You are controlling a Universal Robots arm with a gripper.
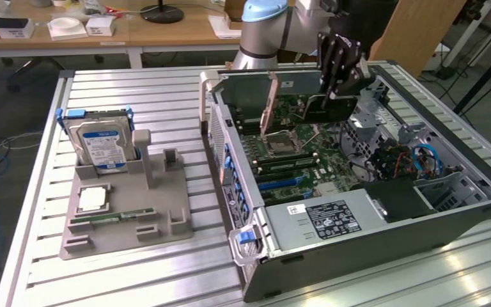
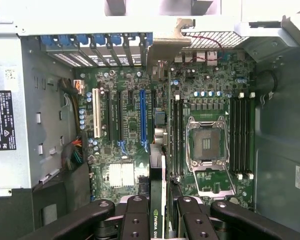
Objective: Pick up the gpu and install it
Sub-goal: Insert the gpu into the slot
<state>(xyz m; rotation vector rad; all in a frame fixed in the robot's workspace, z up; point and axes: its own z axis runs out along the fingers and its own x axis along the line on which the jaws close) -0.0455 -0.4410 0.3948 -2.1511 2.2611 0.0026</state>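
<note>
The gripper (image 1: 342, 93) hangs over the open case (image 1: 382, 236) with its fingers (image 2: 135, 216) clamped on the gpu (image 2: 158, 222). It holds the card on edge, one finger on each flat face. That grip looks chosen so the card's bottom edge points down at the motherboard (image 2: 122, 150) and can go straight into a slot. In the wrist view the card runs lengthwise along the slots, just beside the blue slot (image 2: 143, 117), and its bracket end points toward the vented rear openings. In the exterior view the gpu (image 1: 321, 110) sits above the board, so it appears not yet seated. The hard drive (image 1: 102, 144) stands in its holder (image 1: 130, 220) on the table, well apart.
</note>
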